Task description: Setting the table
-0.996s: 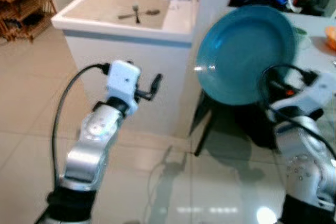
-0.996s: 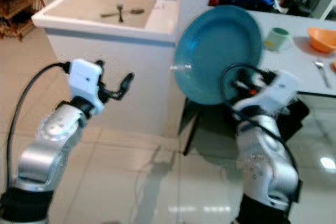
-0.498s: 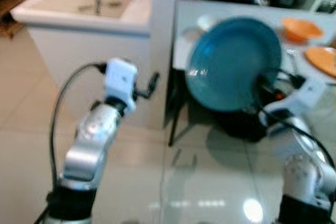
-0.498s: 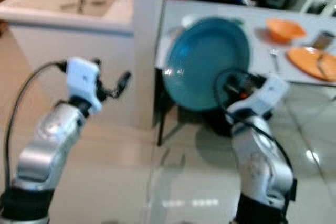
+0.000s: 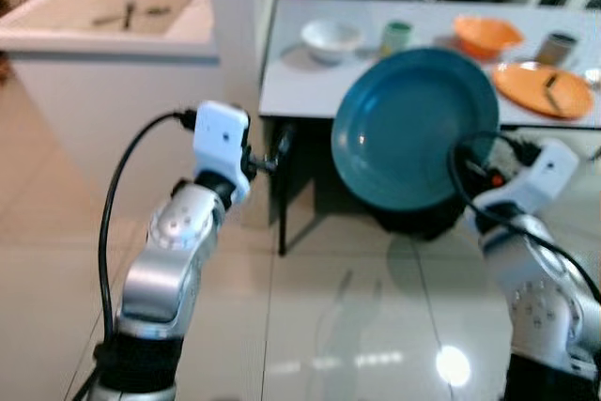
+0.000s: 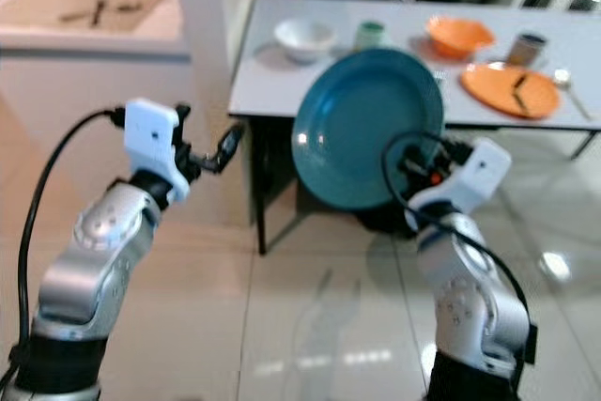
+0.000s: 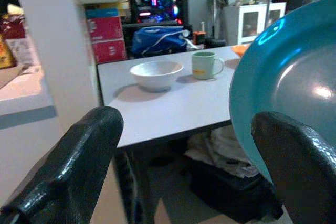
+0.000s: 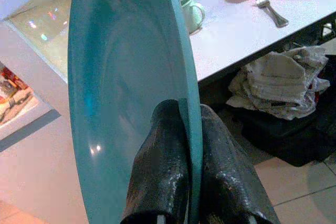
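Teal plate (image 5: pixel 413 129): held upright on its edge in the right claw (image 8: pixel 184 145), whose two fingers pinch the rim; it hangs in the air short of the grey tabletop (image 5: pixel 329 82), over the floor.
Left claw (image 7: pixel 178 171): fingers spread wide, holding nothing, raised in front of the robot and pointed toward the tabletop.
Already laid: white bowl (image 5: pixel 331 38), green mug (image 5: pixel 398 35), orange bowl (image 5: pixel 485 33), orange plate (image 5: pixel 545 87) with something dark lying on it, a dark cup (image 5: pixel 556 46), a fork (image 8: pixel 272 8).
Progress: judged partway; several pieces are set, the teal plate is not yet down.
Left to do: carry the plate over the near edge and lay it flat on a bare patch.
Room: glossy pale floor tiles (image 5: pixel 319 326); white counter (image 5: pixel 103 25) with cutlery, just past a narrow pillar beside the table; bundled cloth (image 8: pixel 278 82) under the tabletop.
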